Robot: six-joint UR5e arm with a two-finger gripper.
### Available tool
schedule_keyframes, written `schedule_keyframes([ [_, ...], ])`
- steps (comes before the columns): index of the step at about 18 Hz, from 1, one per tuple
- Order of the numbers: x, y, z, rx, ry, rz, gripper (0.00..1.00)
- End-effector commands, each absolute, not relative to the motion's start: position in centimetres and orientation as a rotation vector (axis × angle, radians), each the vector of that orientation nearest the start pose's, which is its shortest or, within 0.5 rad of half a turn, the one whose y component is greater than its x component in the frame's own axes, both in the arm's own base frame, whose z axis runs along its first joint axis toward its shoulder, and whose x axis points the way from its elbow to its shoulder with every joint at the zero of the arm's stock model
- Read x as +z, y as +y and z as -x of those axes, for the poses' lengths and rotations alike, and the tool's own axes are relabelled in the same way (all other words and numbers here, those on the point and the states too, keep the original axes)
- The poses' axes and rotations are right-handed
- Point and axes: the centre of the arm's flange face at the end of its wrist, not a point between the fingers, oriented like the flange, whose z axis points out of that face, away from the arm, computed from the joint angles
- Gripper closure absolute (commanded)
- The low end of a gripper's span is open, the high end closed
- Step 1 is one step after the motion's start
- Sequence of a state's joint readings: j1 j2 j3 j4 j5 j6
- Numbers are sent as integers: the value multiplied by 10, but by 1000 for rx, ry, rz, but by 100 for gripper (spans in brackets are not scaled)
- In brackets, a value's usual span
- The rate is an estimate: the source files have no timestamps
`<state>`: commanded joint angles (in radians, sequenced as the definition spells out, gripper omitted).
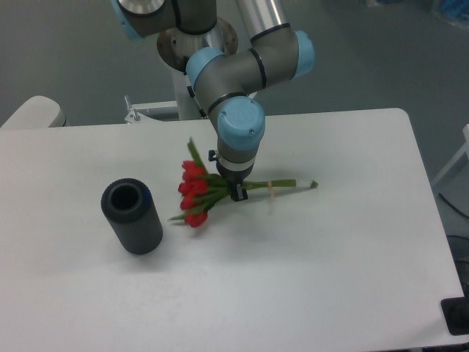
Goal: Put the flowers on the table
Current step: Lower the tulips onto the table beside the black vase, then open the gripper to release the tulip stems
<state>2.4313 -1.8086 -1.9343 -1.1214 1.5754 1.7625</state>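
Observation:
The flowers (193, 193), a small bunch of red tulip-like heads with green stems and a pale band (270, 188), lie level over the middle of the white table (330, 257). The heads point left and the stem ends point right. My gripper (237, 192) comes straight down on the stems just right of the heads. Its dark fingers close on the stems. I cannot tell whether the bunch rests on the table or hangs just above it.
A dark grey ribbed cylinder (132, 217) stands upright on the table to the left of the flowers, its open top facing up. The arm's base (196, 44) stands behind the table's far edge.

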Motion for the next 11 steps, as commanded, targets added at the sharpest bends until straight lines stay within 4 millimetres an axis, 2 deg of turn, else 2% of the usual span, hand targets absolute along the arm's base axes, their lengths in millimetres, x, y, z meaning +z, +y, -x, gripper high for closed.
schedule_keyframes([
  [4,250,434,306,-196,1377,2858,0],
  [7,270,442,326,-119,1352,2858,0],
  [11,284,458,353,-62,1320,2865,0],
])
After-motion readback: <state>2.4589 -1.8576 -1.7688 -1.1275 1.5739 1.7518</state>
